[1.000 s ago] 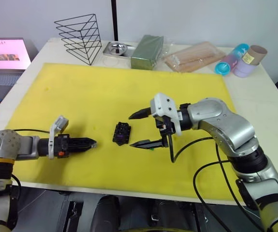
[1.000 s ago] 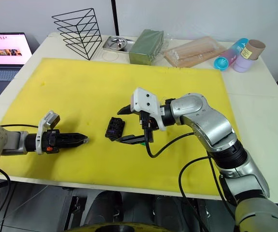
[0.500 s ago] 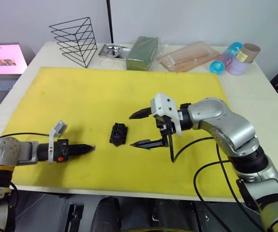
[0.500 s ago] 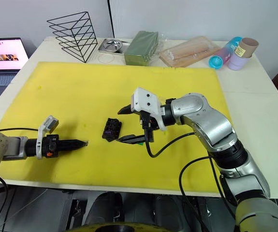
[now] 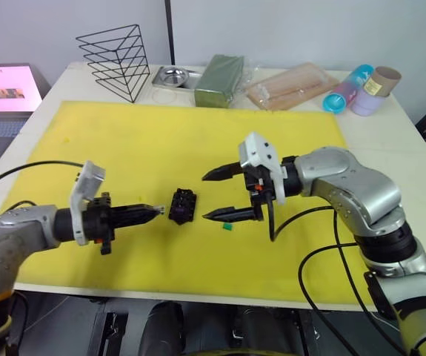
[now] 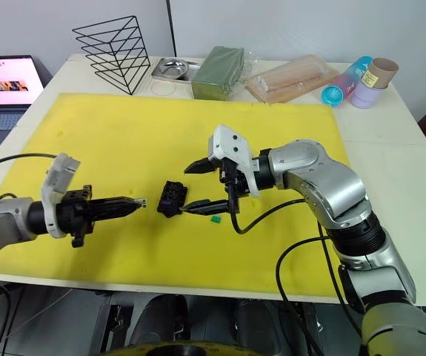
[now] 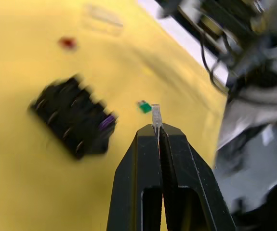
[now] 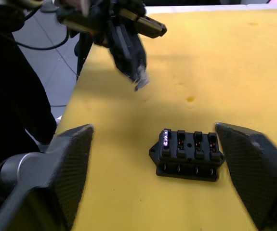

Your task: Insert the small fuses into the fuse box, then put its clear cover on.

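Pinching the pale fuse (image 7: 155, 114) at its tips, the left end effector (image 5: 155, 211) is hovering just beside the fuse box (image 5: 183, 205) on the yellow mat (image 5: 124, 148). The right end effector (image 5: 214, 195) is spreading wide on the box's other side, the green fuse (image 5: 227, 226) lying loose nearby.

A yellow mat (image 5: 161, 141) covers most of a white table (image 5: 413, 163). Beyond the mat's far edge stands a black wire rack (image 5: 116, 59); beside the rack sits a steel dish (image 5: 173, 76), then a green block (image 5: 221, 79) touching the dish, then a clear bag of sticks (image 5: 290, 85). Past the bag, near the mat's far right corner, lie a blue tube (image 5: 344, 89), a lilac cup (image 5: 364, 102) and a cardboard roll (image 5: 384, 78), bunched together. Off the mat's left side, an open laptop (image 5: 1, 93) shows a pink screen
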Controlling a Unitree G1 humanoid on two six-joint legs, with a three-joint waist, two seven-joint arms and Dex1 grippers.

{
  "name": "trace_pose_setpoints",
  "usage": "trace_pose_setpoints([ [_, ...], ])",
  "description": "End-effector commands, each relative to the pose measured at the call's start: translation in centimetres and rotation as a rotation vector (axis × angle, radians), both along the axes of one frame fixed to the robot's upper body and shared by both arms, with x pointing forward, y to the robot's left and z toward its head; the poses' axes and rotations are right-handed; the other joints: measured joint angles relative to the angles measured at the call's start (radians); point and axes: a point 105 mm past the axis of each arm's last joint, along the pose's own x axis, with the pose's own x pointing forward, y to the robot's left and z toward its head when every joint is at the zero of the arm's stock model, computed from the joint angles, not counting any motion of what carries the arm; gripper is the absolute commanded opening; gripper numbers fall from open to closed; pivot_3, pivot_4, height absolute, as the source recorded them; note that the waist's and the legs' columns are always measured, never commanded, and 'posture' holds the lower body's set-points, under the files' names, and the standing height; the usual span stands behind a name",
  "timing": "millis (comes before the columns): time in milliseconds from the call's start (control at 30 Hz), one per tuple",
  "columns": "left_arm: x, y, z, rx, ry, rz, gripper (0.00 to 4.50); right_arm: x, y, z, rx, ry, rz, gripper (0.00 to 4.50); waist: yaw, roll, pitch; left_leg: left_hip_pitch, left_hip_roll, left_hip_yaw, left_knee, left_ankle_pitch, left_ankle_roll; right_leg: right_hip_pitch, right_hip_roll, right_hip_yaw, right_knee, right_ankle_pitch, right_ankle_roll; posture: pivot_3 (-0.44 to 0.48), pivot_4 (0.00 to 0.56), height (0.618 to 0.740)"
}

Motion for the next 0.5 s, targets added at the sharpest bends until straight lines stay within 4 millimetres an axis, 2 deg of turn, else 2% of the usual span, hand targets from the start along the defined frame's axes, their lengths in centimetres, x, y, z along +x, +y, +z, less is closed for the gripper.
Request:
trace_pose_setpoints([
  [33,0.2,-1.3,0.9,0.073,-0.270,-0.064,0.00,-0.4,0.5,0.4,0.002,-0.090,0.012,3.33,0.000,0.000,0.000,0.000,0.000,0.000,0.000,0.000,0.000,0.000,0.000,0.000,0.000,0.000,0.000,0.000,0.150,0.740],
  [133,0.8,-1.7,1.0,0.067,-0.330,-0.057,0.00,-0.4,0.8,0.5,0.014,-0.097,0.011,3.33,-0.001,0.000,0.000,0.000,0.000,0.000,0.000,0.000,0.000,0.000,0.000,0.000,0.000,0.000,0.000,0.000,0.150,0.740],
  [233,1.1,-2.0,1.0,0.095,-0.384,-0.089,0.00,-0.5,1.2,0.7,0.026,-0.107,0.012,2.78,-0.001,0.000,0.000,0.000,0.000,0.000,0.000,0.000,0.000,0.000,0.001,0.000,0.000,0.000,0.000,0.000,0.150,0.740],
  [267,1.2,-2.1,1.0,0.096,-0.393,-0.095,0.00,-0.4,1.3,0.7,0.029,-0.109,0.011,2.45,-0.001,0.000,0.000,0.000,0.000,0.000,0.000,0.000,0.000,0.000,0.001,0.000,0.000,0.000,0.000,0.000,0.150,0.740],
  [467,1.8,-2.4,1.0,0.113,-0.448,-0.100,0.00,-0.6,1.8,0.8,0.040,-0.109,0.013,2.45,0.000,0.000,0.000,0.000,0.000,0.000,0.000,0.000,0.000,0.000,0.001,0.000,0.000,0.000,0.000,0.000,0.150,0.740],
  [500,1.9,-2.5,1.0,0.115,-0.456,-0.103,0.00,-0.6,1.9,0.7,0.039,-0.111,0.012,2.28,0.000,0.000,0.000,0.000,0.000,0.000,0.000,0.000,0.000,0.000,0.001,0.000,0.000,0.000,0.000,0.000,0.150,0.740],
])
